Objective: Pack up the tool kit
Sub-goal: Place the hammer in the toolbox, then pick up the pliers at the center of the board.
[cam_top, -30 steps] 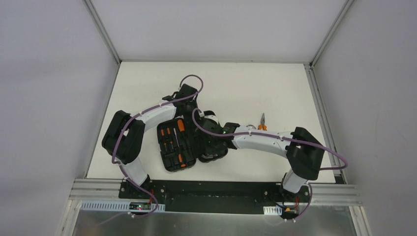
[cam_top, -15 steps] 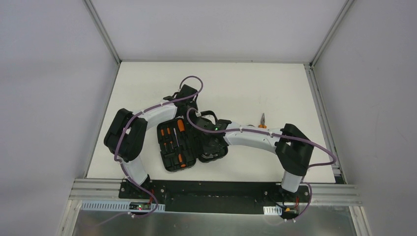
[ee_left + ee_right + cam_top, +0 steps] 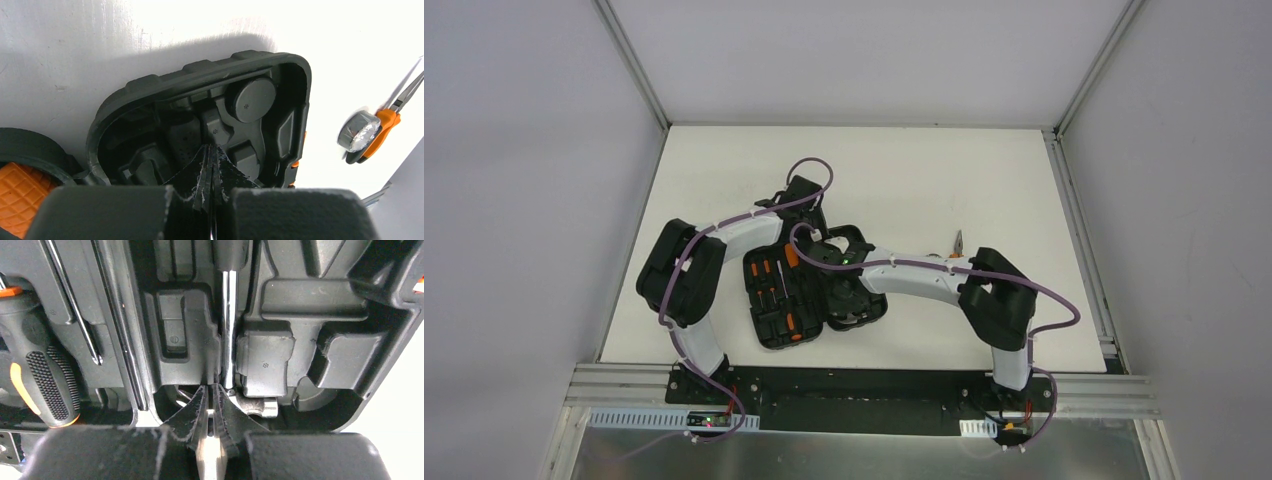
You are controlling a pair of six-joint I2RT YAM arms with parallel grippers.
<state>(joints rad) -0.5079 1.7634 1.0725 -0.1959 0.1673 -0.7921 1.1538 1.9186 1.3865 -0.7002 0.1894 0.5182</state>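
Robotics lab test cell, not a home or shop: white table (image 3: 904, 170) boxed by plain grey panels (image 3: 524, 200) on alu posts (image 3: 629, 60), L arm (image 3: 724, 235) + R arm (image 3: 924, 280) bolted to alu rail (image 3: 614, 385) at near edge, purple cables (image 3: 809, 160), slotted cable duct (image 3: 644, 418).

I see my left fingers (image 3: 201, 174) pressed together, tips just over the moulded slots of the open black case (image 3: 165, 89). A ribbed orange handle (image 3: 19, 192) shows bottom left. Orange-gripped pliers (image 3: 386, 125) lie apart on the white worktop (image 3: 75, 50), right of the case.
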